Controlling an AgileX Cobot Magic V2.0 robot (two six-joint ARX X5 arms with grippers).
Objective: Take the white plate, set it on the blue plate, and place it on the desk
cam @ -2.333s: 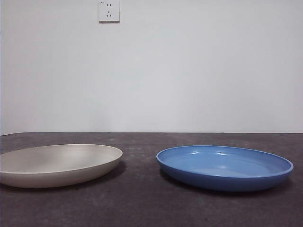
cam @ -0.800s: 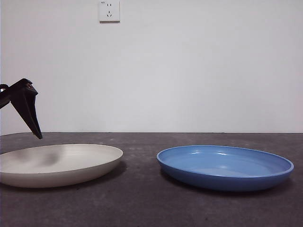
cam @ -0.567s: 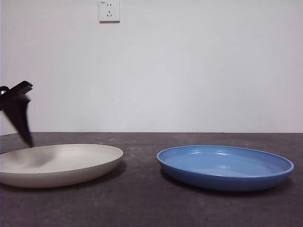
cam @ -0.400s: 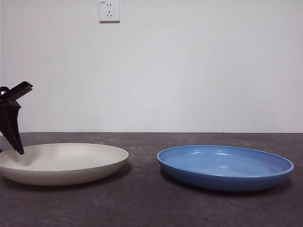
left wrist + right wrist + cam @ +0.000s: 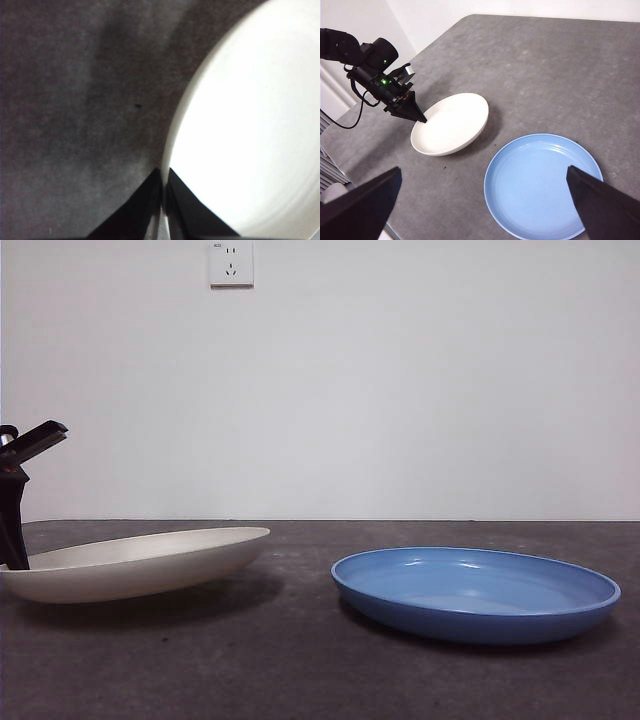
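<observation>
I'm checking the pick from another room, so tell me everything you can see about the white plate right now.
The white plate is a wide, shallow, round cream dish with a plain smooth rim, matte and unmarked. It is tilted: the edge toward the blue plate is raised off the desk, casting a shadow beneath, while the opposite edge sits low. There the left tool is shut on its rim. It lies apart from the blue plate.

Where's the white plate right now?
In the front view the white plate is on the left of the desk, beside the blue plate but not touching it. The left claw pinches its rim, tilting it up.
</observation>
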